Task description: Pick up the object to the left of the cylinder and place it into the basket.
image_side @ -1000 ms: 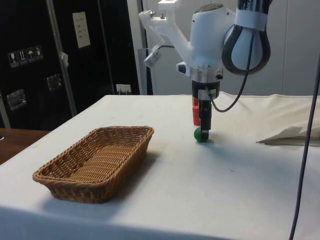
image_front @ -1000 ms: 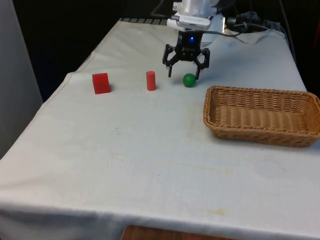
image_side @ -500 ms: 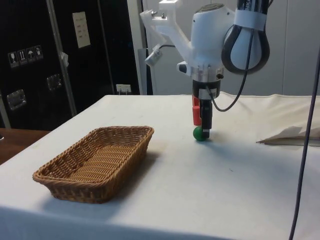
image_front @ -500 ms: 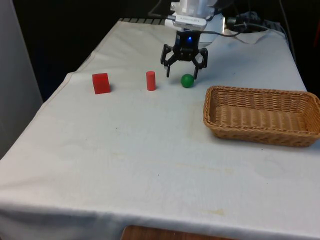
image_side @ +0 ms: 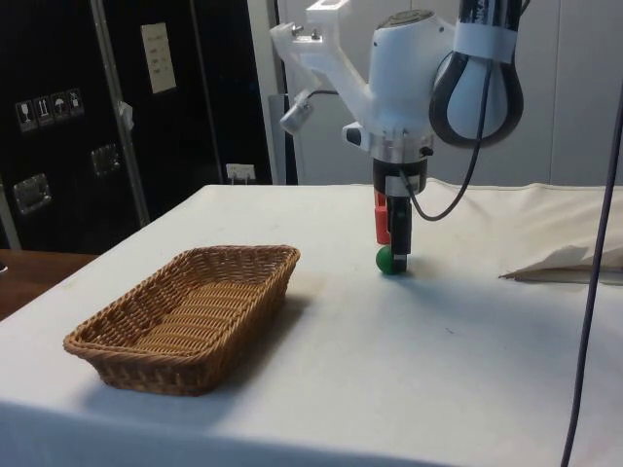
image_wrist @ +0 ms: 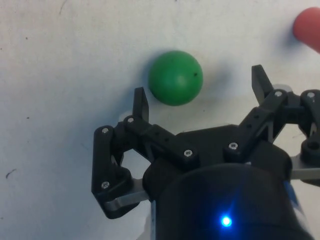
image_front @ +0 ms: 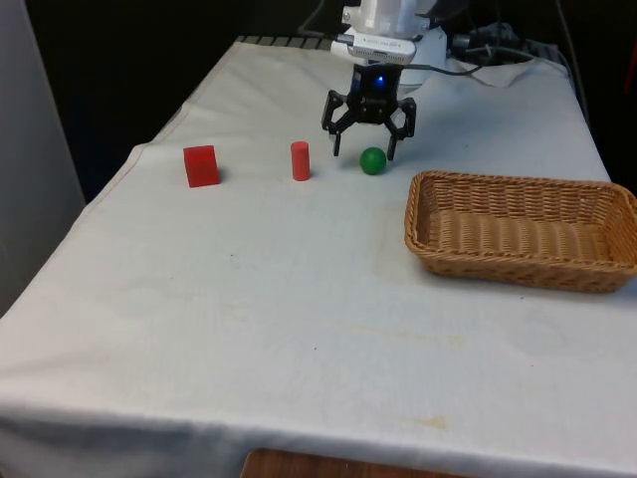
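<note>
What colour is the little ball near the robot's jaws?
Green. The small round green ball shows best in the wrist view.

Upper centre of the frame: the end effector (image_front: 365, 151) hangs fingers apart just above a green ball (image_front: 373, 160). Left of it stand a red cylinder (image_front: 300, 160) and red cube (image_front: 201, 165); a wicker basket (image_front: 521, 191) sits right.

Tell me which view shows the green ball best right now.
The wrist view: the green ball lies whole on the cloth, just ahead of the open end effector. The front view has it small beside the red cylinder; the side view has a finger partly covering it.
</note>
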Action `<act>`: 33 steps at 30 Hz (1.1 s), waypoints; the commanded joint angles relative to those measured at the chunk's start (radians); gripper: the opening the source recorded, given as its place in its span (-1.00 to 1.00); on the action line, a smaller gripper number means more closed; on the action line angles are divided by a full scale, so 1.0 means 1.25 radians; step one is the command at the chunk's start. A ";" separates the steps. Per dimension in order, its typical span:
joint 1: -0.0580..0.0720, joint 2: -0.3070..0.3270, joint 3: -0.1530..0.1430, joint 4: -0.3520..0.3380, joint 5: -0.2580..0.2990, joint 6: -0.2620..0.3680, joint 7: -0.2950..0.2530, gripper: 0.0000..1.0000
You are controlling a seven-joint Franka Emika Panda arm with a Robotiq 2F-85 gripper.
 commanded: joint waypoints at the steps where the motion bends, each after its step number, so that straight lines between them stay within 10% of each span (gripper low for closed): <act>1: -0.027 -0.035 0.038 -0.022 0.017 0.002 -0.013 1.00; 2: -0.027 -0.036 0.038 -0.022 0.017 0.001 -0.013 1.00; 3: 0.000 0.000 0.001 0.000 0.000 0.000 0.000 1.00; 4: -0.027 -0.036 0.039 -0.022 0.018 0.001 -0.013 1.00; 11: -0.028 -0.036 0.045 -0.020 0.025 -0.001 -0.014 1.00; 12: 0.000 0.000 0.007 0.000 0.008 0.000 0.000 1.00; 13: -0.028 -0.036 0.046 -0.019 0.026 -0.001 -0.014 1.00; 21: -0.029 -0.034 0.052 -0.015 0.031 0.000 -0.011 1.00; 22: 0.000 0.000 0.011 0.005 0.012 0.000 0.000 1.00; 23: -0.029 -0.034 0.053 -0.015 0.032 0.000 -0.012 1.00; 29: -0.031 -0.031 0.054 -0.016 0.038 0.001 -0.013 1.00; 30: -0.001 0.001 0.012 0.005 0.021 0.000 -0.001 1.00; 31: -0.031 -0.030 0.054 -0.015 0.041 0.000 -0.014 1.00; 33: -0.032 -0.030 0.055 -0.015 0.042 0.000 -0.014 1.00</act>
